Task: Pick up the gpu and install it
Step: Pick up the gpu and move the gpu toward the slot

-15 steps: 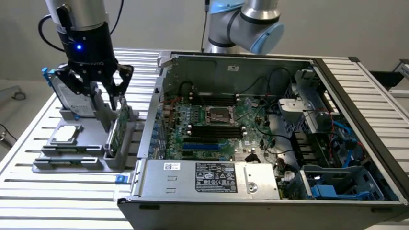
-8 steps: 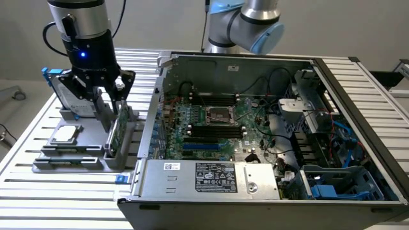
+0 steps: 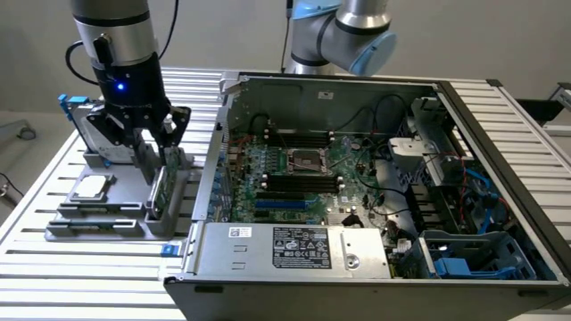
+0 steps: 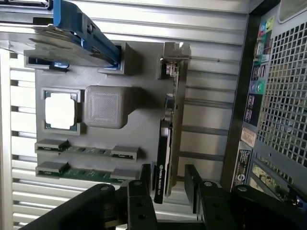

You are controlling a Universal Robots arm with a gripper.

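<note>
The gpu (image 3: 163,190) stands on its edge in a slot of the grey holder (image 3: 107,231) on the slatted table, at the exterior view's left. In the wrist view the gpu (image 4: 169,120) shows as a thin card with a black shroud on one face, a green board on the other and a silver bracket at its far end. My gripper (image 3: 159,160) hangs just over the card. Its jaws are open, and the gripper (image 4: 168,184) has one finger on each side of the card's near end, apart from it.
The holder (image 4: 144,115) also carries a processor (image 4: 60,110), two memory sticks (image 4: 86,151) and a blue-framed hard drive (image 4: 76,33). An open computer case (image 3: 499,200) with its motherboard (image 3: 303,174) lies to the exterior view's right. A second arm (image 3: 348,33) stands behind it.
</note>
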